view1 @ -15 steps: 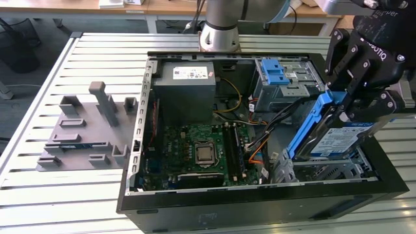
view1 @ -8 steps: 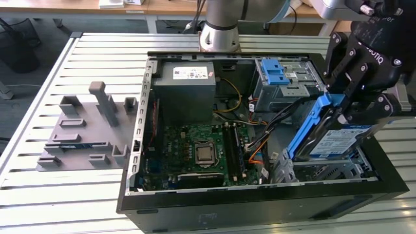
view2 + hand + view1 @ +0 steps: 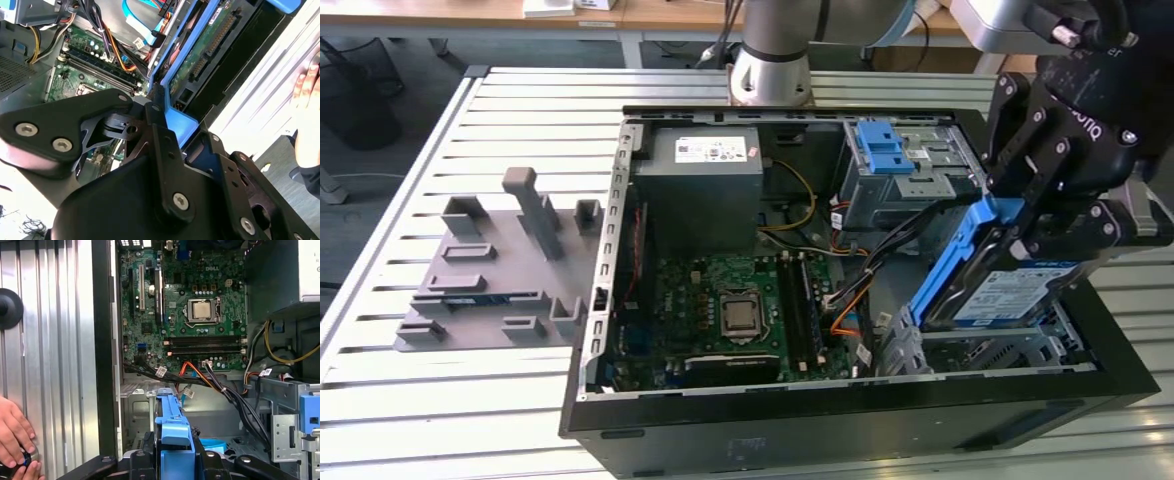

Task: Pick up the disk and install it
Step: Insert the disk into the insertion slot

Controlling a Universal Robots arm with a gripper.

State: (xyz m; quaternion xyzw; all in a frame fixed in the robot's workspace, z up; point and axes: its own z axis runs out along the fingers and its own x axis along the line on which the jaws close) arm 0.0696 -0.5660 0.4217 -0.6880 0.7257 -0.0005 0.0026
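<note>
Exterior view: tilted, labelled disk [image 3: 998, 292] in claw [image 3: 1042, 224].

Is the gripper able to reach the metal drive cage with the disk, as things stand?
Probably yes: the gripper holds the disk tilted over the drive cage, and the cables lie beside it, not across.

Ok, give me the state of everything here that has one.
disk, tilted, gripped, not seated flat.
claw, shut on the disk.
computer case, lying on its side, panel off.
processor, bare, no cooler on it.
hand, fingers curled, beside the computer case.
</note>
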